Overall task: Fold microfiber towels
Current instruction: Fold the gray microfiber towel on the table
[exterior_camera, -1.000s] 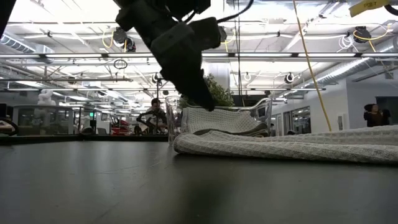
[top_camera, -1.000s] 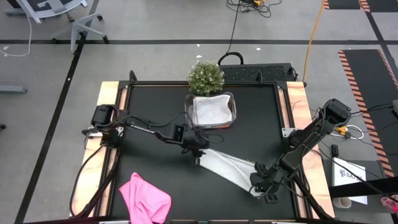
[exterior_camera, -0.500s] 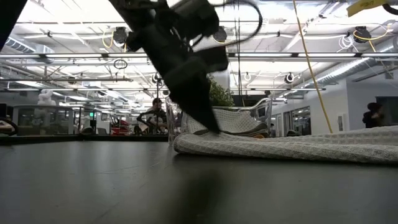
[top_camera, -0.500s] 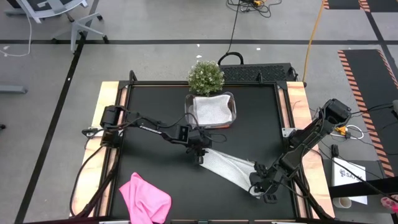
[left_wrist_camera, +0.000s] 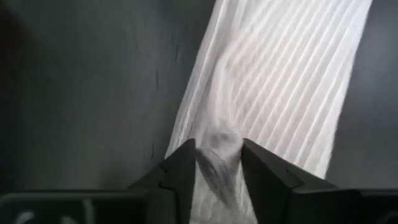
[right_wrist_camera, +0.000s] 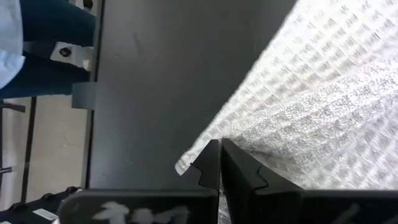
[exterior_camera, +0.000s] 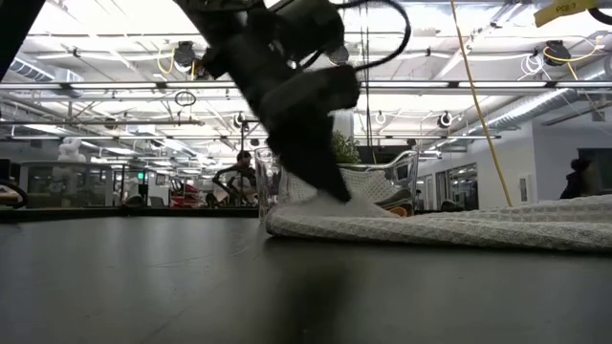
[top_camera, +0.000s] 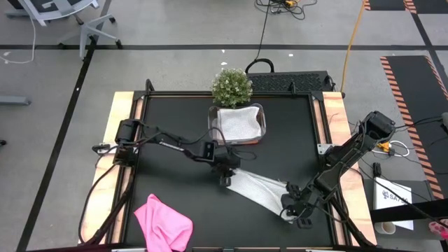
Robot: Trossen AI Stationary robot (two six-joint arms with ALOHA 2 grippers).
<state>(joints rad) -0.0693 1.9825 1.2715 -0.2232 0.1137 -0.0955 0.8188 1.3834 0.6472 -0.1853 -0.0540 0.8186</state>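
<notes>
Light grey towel (top_camera: 257, 187): soft cloth with a waffle-ribbed weave, matt. Pink towel (top_camera: 163, 222): plush cloth, matt, crumpled. Table top (top_camera: 175, 126): smooth black surface, dull sheen. Table side rails (top_camera: 118, 112): pale bare wood. Tub (top_camera: 238, 124): clear glossy plastic. Gripper fingers (left_wrist_camera: 180, 174): dark, matt, hard plastic look

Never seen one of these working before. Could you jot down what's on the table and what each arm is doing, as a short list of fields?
Grey towel on table: light grey towel stretched across the black mat between both arms
Left gripper: at one end, fingers either side of a bunched fold
Right gripper: shut on the opposite corner
Pink towel: crumpled at the mat's near edge
Clear tub: holds a folded grey cloth
Plant: behind the tub
</notes>
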